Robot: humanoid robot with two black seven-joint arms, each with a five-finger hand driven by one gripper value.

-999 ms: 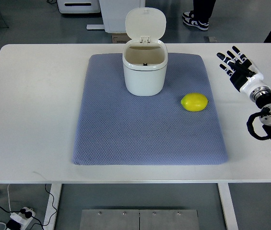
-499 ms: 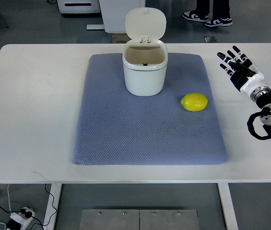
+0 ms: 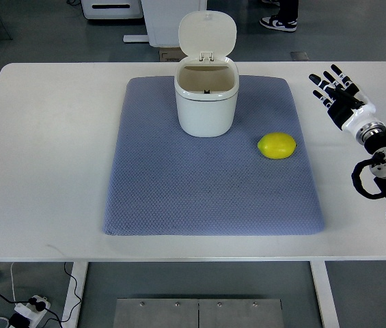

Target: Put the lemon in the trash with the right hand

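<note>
Lemon [image 3: 277, 145] on mat [image 3: 179, 198]; right hand [image 3: 340, 96] fingers spread, empty, well apart.

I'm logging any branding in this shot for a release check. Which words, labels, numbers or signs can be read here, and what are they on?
None can be read.
The white trash bin and its raised lid show no print.
The lemon, the blue mat and the white table are plain.
The right hand shows no legible marking.
The white unit on the floor beyond the table shows no readable text.

Yellow lemon [image 3: 277, 145], blue-grey textured mat [image 3: 179, 191]
</note>
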